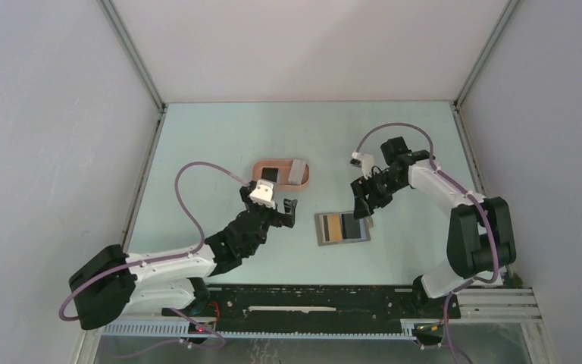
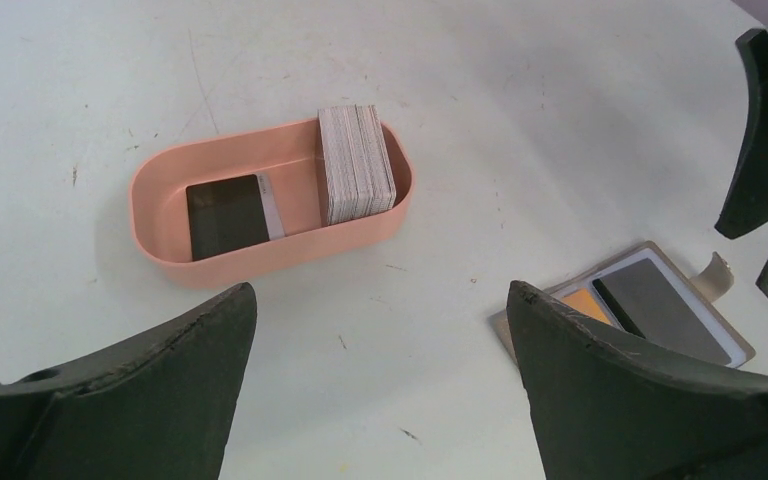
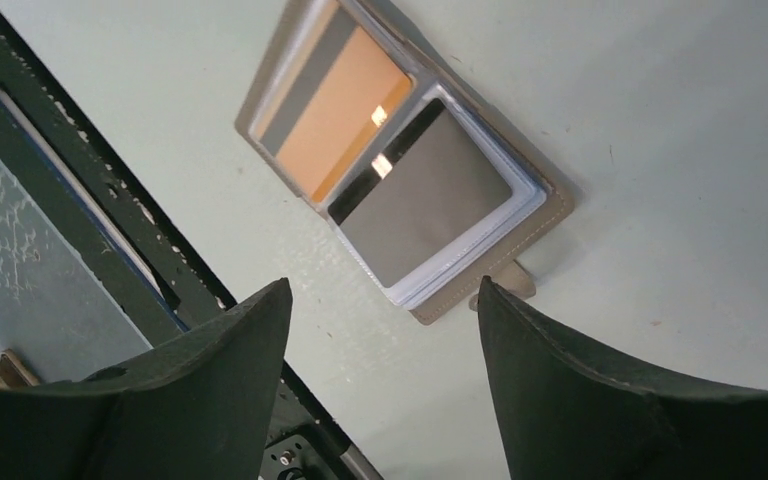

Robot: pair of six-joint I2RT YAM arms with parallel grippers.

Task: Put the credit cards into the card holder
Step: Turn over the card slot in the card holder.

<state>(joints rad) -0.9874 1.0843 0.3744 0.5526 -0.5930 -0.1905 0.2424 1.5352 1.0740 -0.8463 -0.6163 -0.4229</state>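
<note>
Holder (image 2: 290,248) ahead-left of left end effector (image 2: 380,300), cards (image 2: 358,165) inside; wallet (image 3: 400,165) on worktop (image 3: 660,120), ahead of right end effector (image 3: 380,300).

Pale, evenly lit booth.
Looking down on a mint-green tabletop (image 1: 220,136), boxed in left, back and right by plain grey-white wall panels (image 1: 303,45), slim metal struts (image 1: 132,53) at the corners; along the near edge, a black mounting rail (image 1: 311,297) and white slotted duct (image 1: 273,329).

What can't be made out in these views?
Right wrist: anything beneath the orange card and dark grey card in the grey folding wallet.
Left wrist: wallet's near corner, behind a finger of the left gripper.
Top: card count in the salmon-pink oval tray, too small.
</note>
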